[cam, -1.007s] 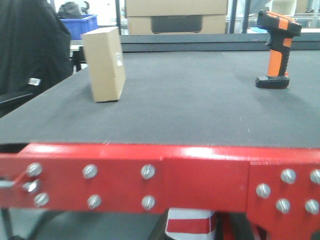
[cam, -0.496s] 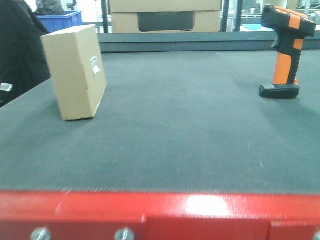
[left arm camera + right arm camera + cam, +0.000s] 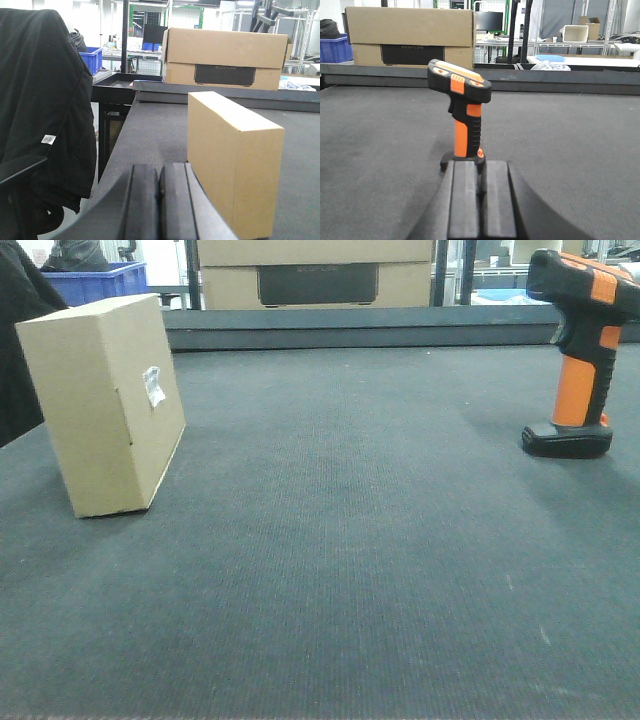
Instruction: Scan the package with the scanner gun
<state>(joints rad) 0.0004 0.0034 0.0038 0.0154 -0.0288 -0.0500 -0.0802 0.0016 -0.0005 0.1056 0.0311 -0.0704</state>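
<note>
The package [image 3: 105, 405], a plain brown box with a small white label on its side, stands upright at the left of the dark mat. In the left wrist view the package [image 3: 232, 160] rises just right of my left gripper [image 3: 160, 167], which is shut with nothing in it and apart from the box. The scanner gun [image 3: 580, 350], orange and black, stands on its base at the right. In the right wrist view the scanner gun [image 3: 462, 115] is straight ahead, its base just beyond my right gripper [image 3: 480, 164], shut and empty.
The dark mat table [image 3: 350, 540] ends in a raised ledge at the back. Behind it sit large cardboard boxes with a dark panel [image 3: 315, 275]. A black jacket on a chair [image 3: 45, 100] hangs off the table's left edge, near a blue crate [image 3: 95, 280].
The front view has moved forward over the table. The red frame has dropped out of sight, and the package and scanner gun look larger and nearer. Neither object has shifted on the mat.
</note>
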